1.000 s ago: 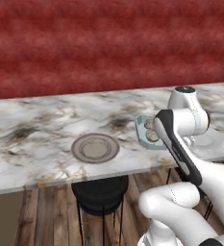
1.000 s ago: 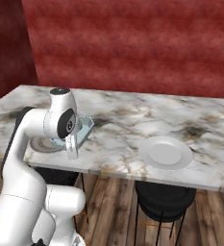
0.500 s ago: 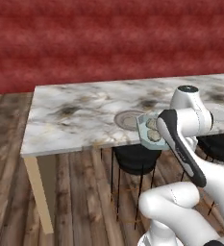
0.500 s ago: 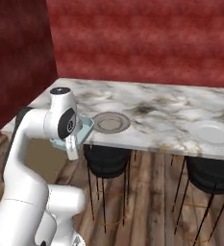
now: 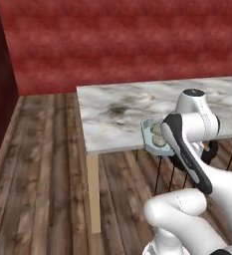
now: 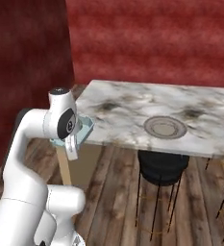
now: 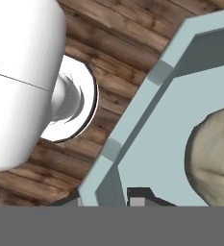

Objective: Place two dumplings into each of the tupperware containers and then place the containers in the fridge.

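You are in the carry stage. One tupperware container (image 5: 154, 136) is lifted clear of the marble table (image 5: 117, 109) and hangs just off its near edge, held at the gripper (image 7: 132, 194). In the left base view the container sits at the 9 o'clock side of the wrist; in the right base view it sits at the 3 o'clock side. The jaws are nearly together, clamped on the container's rim, with a dark fingertip (image 7: 141, 193) against the wall at 6 o'clock in the hand view.

Two dumplings (image 5: 158, 134) lie inside the container in the left base view; the hand view confirms one of them at 3 o'clock. Judge the loading of this container as done. Delivery to the fridge is not yet done. Neither the fridge nor the second container can be assessed from these pictures, so treat both as outstanding.

Compared with the pictures a second ago, the whole scene has shifted: the table now sits toward 2 o'clock in the left base view, its corner, a leg and open wood floor (image 5: 43, 164) are exposed, and the grey-brown plate (image 6: 165, 127) lies toward 3 o'clock in the right base view. Read this as base motion. The arm pose and the grip match the earlier pictures.
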Available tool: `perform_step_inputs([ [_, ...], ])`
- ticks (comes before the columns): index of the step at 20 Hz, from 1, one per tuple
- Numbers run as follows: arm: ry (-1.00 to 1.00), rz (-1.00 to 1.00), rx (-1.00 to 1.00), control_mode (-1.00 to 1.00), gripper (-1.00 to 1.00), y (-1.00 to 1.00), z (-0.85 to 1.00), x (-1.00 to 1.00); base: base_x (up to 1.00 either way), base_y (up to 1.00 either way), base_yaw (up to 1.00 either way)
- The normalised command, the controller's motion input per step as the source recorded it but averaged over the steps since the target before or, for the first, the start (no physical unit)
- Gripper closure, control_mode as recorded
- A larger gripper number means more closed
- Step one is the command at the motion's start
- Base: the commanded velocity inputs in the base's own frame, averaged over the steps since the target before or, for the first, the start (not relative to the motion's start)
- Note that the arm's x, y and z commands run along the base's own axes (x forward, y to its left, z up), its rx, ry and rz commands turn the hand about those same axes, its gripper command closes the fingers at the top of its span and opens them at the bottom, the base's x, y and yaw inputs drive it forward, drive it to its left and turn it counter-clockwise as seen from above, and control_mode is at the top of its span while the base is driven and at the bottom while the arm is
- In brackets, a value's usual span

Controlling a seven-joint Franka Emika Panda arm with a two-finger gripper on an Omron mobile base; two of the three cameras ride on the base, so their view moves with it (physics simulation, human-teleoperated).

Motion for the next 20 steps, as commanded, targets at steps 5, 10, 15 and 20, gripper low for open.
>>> perform_step_inputs([
  [5, 0.00, 0.00, 0.00, 1.00, 1.00, 0.00, 0.00, 0.00, 0.00, 1.00, 0.00],
  [10, 0.00, 0.00, 0.00, 1.00, 1.00, 0.00, 0.00, 0.00, 0.14, 1.00, 0.00],
  [15, 0.00, 0.00, 0.00, 1.00, 1.00, 0.00, 0.00, 0.00, 0.79, 1.00, 0.00],
  [20, 0.00, 0.00, 0.00, 1.00, 1.00, 0.00, 0.00, 0.00, 1.00, 0.89, -0.02],
])
